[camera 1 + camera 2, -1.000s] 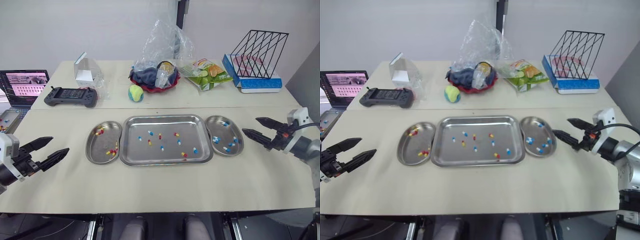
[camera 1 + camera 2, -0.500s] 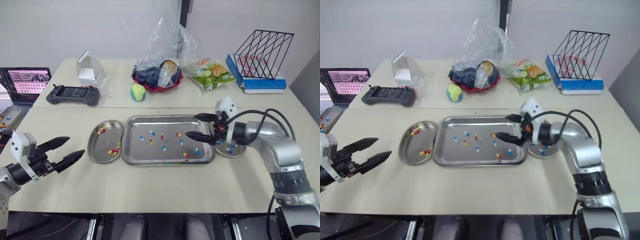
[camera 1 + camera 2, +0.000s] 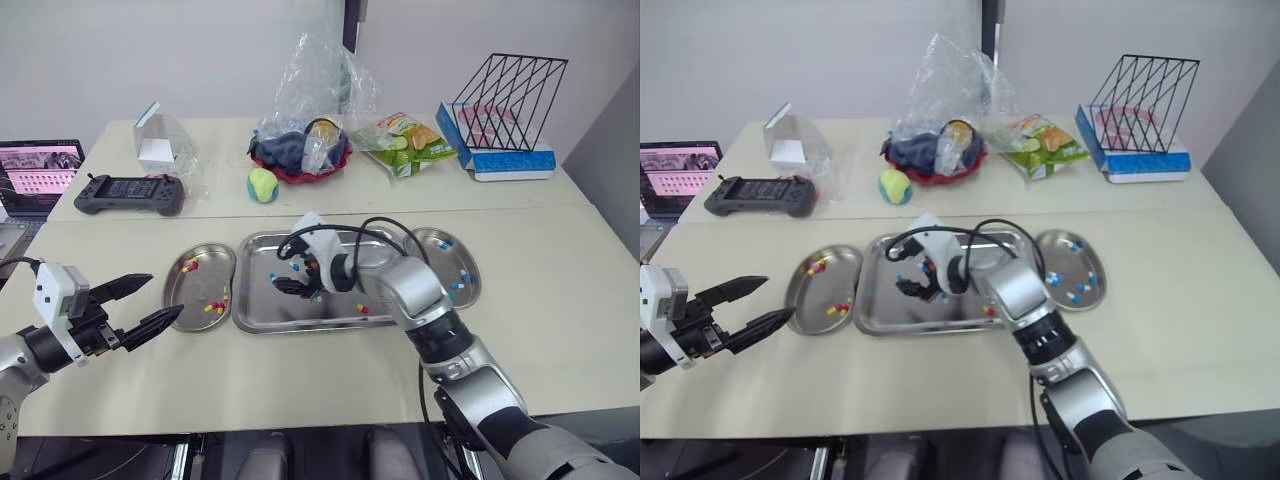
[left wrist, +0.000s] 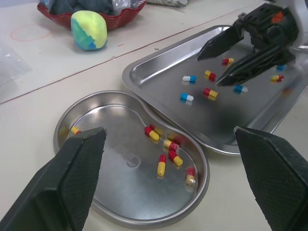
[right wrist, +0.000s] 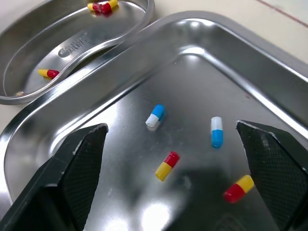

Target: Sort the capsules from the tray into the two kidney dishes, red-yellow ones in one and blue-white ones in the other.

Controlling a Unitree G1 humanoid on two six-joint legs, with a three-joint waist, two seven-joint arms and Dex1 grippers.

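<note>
The steel tray (image 3: 300, 322) lies mid-table with several loose capsules, among them a blue-white one (image 5: 155, 115) and a red-yellow one (image 5: 167, 165). To its left, a kidney dish (image 3: 190, 298) holds red-yellow capsules (image 4: 163, 166). The kidney dish (image 3: 470, 285) on its right holds blue-white capsules. My right gripper (image 3: 283, 268) hovers open just above the tray's left part, nothing between its fingers (image 5: 77, 168). Over the table by the left dish's near edge, my left gripper (image 3: 165, 295) is open and empty.
On the back table are a game controller (image 3: 128, 193), a clear box (image 3: 155, 145), a yellow-green ball (image 3: 263, 185), a red bowl under a plastic bag (image 3: 300, 155), a snack packet (image 3: 400, 135) and a wire rack (image 3: 505, 95); a laptop is off the table, beyond its left edge.
My right arm swung from the table right of the right dish across the tray to its left part, staying open. My left gripper moved up to the left dish.
</note>
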